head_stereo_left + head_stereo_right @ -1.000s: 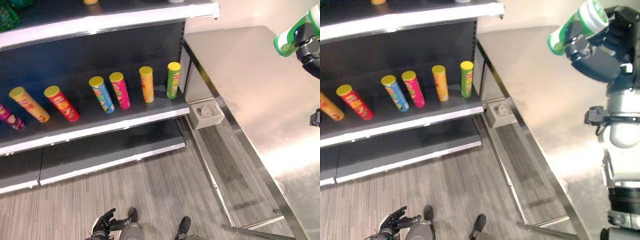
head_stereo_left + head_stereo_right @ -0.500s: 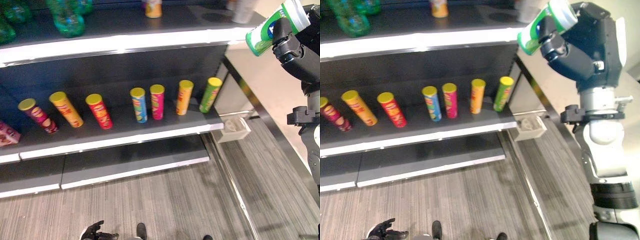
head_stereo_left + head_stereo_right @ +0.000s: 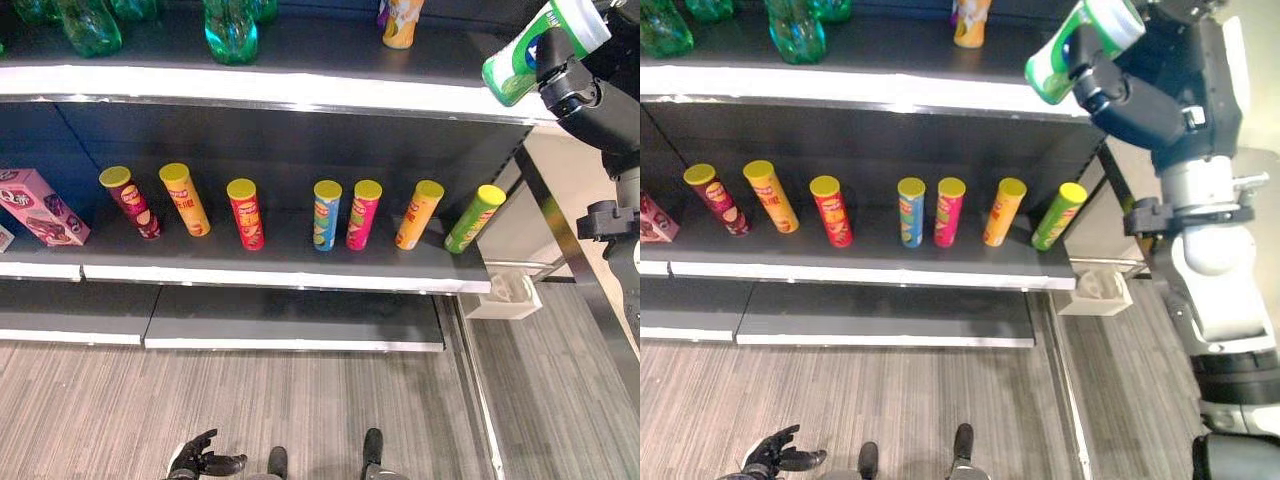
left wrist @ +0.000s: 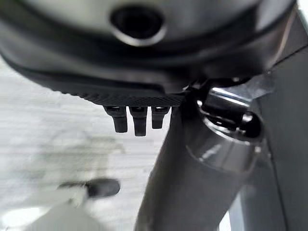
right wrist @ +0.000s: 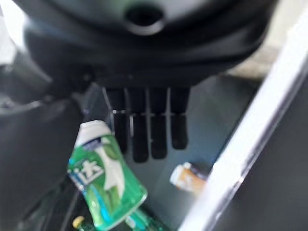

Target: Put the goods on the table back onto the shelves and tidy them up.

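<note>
Right hand (image 3: 1130, 85) has its fingers clamped on the green container (image 3: 1080, 45), raised tilted beside the top shelf (image 3: 890, 88) for placement. Left hand (image 3: 200, 462) hangs low, fingers loosely apart.

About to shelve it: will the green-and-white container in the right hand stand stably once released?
The green-and-white container looks rigid and probably light. Round-bodied, it may roll if laid down. Held tilted in the right hand by the top shelf, it likely needs righting first.
</note>
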### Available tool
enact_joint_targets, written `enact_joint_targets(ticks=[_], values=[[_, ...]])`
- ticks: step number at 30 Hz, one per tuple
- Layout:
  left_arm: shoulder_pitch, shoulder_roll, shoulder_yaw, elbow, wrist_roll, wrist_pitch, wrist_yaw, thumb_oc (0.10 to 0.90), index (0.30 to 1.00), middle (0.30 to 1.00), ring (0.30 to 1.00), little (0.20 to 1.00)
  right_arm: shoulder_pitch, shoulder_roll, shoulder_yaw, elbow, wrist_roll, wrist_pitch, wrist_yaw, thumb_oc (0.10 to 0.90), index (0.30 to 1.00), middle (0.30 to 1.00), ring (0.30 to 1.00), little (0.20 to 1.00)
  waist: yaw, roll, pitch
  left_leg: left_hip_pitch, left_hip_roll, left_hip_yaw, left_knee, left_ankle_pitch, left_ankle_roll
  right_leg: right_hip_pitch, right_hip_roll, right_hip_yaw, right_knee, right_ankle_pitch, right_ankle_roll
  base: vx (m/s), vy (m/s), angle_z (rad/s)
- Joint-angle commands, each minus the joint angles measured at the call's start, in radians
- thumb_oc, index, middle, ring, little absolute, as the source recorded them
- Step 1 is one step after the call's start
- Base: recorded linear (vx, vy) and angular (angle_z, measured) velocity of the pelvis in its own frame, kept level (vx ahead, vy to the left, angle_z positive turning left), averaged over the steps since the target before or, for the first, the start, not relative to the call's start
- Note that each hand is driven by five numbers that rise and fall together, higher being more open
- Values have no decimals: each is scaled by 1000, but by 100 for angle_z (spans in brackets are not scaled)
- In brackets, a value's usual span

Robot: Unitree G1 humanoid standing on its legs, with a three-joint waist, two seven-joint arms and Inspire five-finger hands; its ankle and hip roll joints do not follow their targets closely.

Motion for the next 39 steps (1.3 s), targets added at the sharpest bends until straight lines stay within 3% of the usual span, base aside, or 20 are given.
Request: enact_joint_targets(ticks=[1,5,13,15,22,39], values=[[0,54,-9,3,-21,-28,6,800,900,900,900,900,-201,-86,6,18,42,-69,-28,400,300,300,300,300,30,-23,-83,-57,1,-1,53,-74,-27,74,-56,-45,28,-102,83,56,-63,2],[11,52,-12,4,-26,-26,5,800,900,900,900,900,-240,-109,57,61,40,-52,-19,400,300,300,300,300,43,-30,-89,-51,11,-12,48,-72,-34,90,-51,-61,24,-111,77,54,-72,13],[18,60,-25,18,-36,-26,8,800,900,900,900,900,-438,-141,257,259,49,-18,-5,400,300,300,300,300,72,-40,-102,-33,27,-33,35,-66,-51,128,-40,-98,17,-132,66,47,-69,16],[15,67,-31,23,-42,-30,11,800,900,900,900,900,-533,-157,358,360,64,1,11,400,300,300,300,300,84,-45,-109,-28,34,-43,26,-61,-59,140,-37,-118,16,-139,62,54,-64,18],[18,63,-44,35,-56,-33,12,800,900,900,900,900,-662,-158,497,504,58,21,34,400,300,300,300,300,96,-51,-108,-25,42,-54,19,-55,-64,151,-30,-142,18,-149,56,35,-34,15],[9,66,-36,49,-57,-41,28,800,900,900,900,900,-668,-183,520,569,-34,37,18,400,300,300,300,300,95,-74,-91,-37,47,-64,11,-55,-64,140,-33,-162,27,-152,57,10,-4,4]])
